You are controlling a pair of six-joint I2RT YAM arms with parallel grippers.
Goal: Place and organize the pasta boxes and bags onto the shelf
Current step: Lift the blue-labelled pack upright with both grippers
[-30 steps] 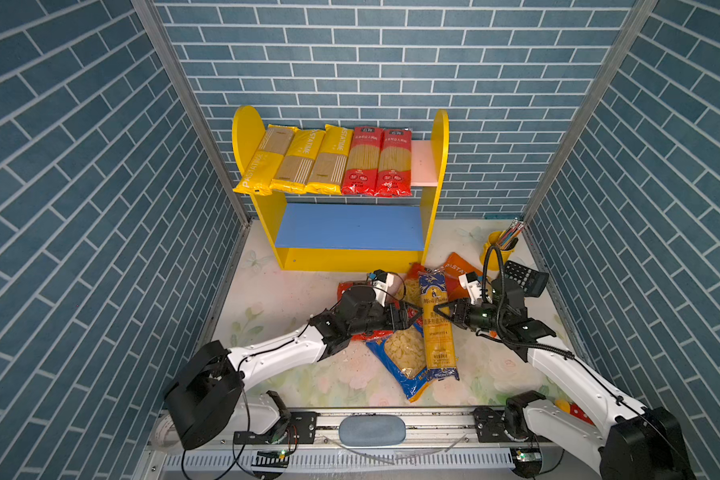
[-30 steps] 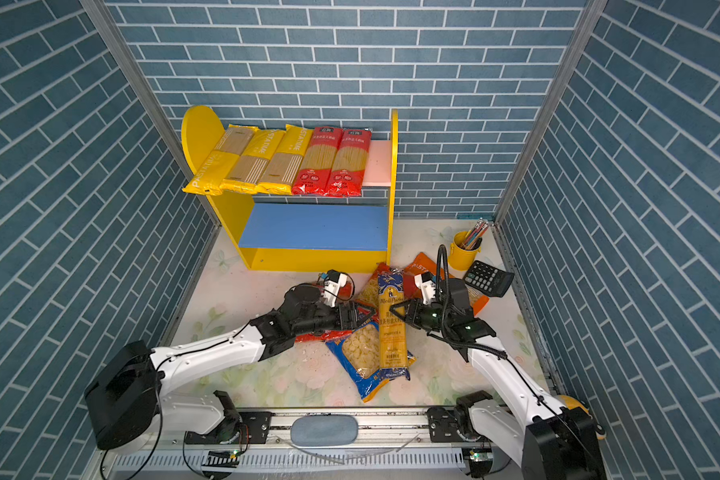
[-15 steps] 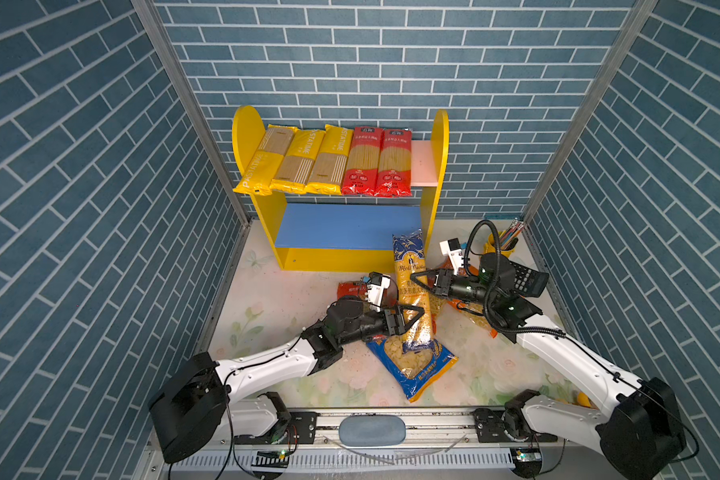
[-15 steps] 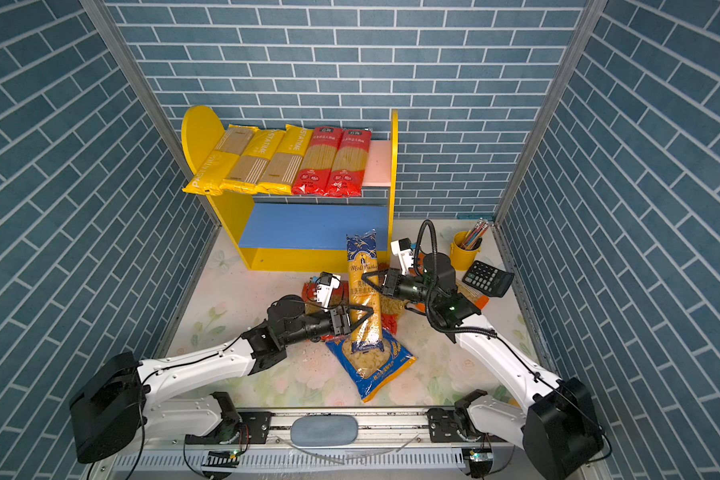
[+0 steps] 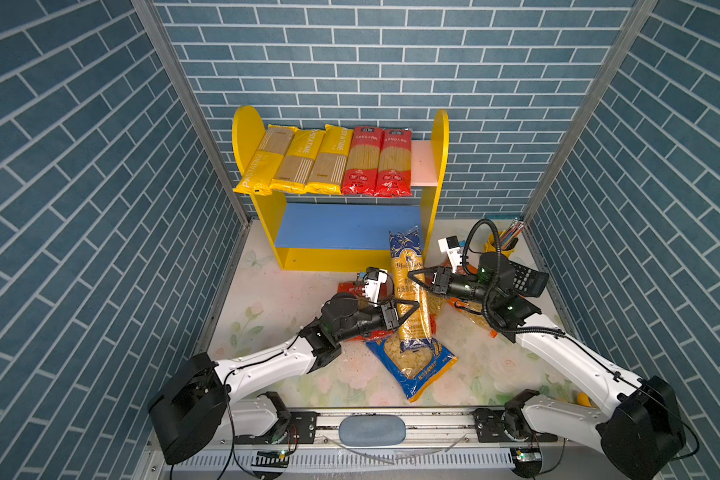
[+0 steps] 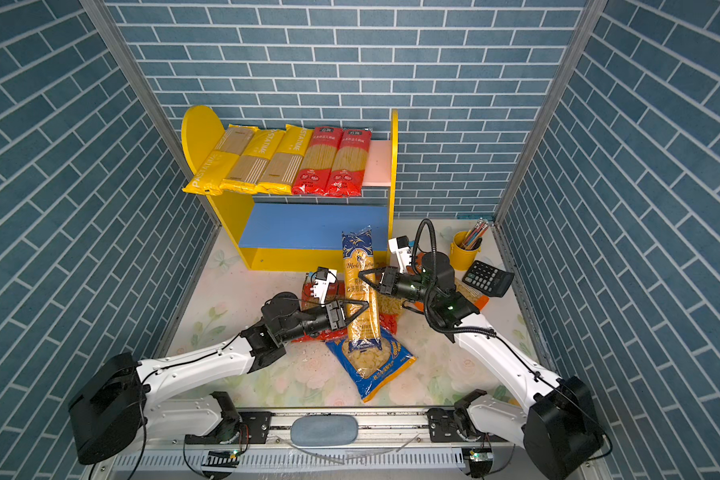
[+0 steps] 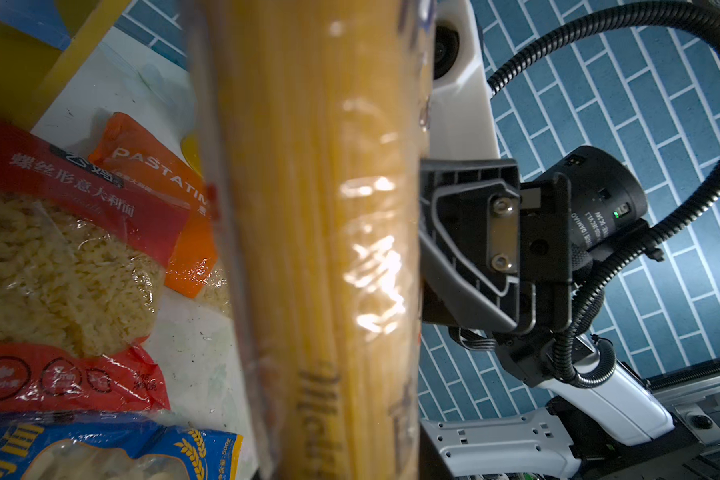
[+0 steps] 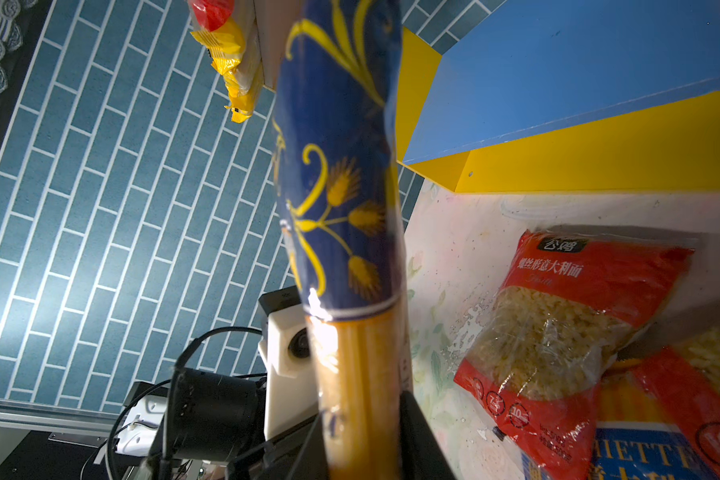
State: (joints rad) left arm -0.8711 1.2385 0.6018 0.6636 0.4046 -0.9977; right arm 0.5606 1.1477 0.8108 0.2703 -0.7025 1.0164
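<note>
Left claw (image 5: 410, 311) closed on spaghetti pack (image 5: 406, 266) (calculator (image 6: 487, 279): top views only).

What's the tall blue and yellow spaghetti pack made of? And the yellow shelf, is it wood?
The spaghetti pack: thin plastic film, shiny; bright glare spots show and the noodles are visible through the clear part, with a printed dark-blue top.
The shelf: probably painted wood or board, smooth and matte; flat stiff panels with cut edges. Can't be sure.
</note>
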